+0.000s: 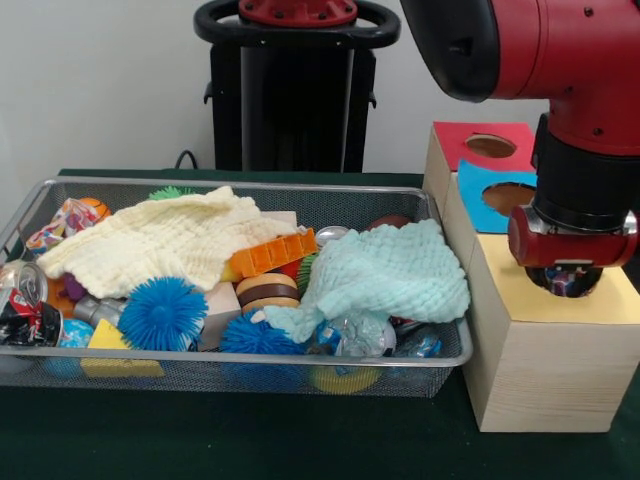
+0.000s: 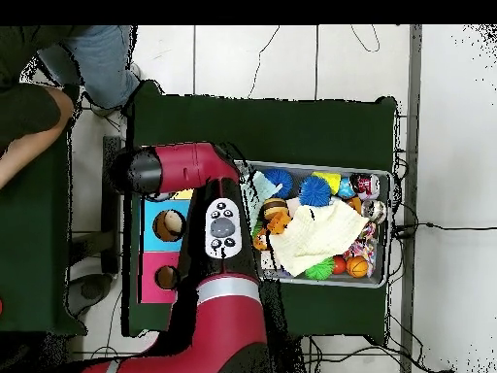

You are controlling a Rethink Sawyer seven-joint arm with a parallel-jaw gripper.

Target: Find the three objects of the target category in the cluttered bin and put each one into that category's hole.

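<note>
Silvery wire-mesh bin (image 1: 250, 372), long axis running left to right, crammed: crushed cans (image 1: 22, 300) at far left, cream cloth (image 1: 160, 243), blue spiky balls (image 1: 162, 313), orange toothed block (image 1: 270, 253), mint cloth (image 1: 385, 275). Right of the bin, pale wooden box (image 1: 530, 375) with red (image 1: 480, 145), blue (image 1: 495, 195) and yellow (image 1: 575, 295) tops, each holed. Above the yellow hole, gripper (image 1: 568, 280) pointing straight down with a dark patterned object at its tip; jaw opening impossible to tell.
</note>
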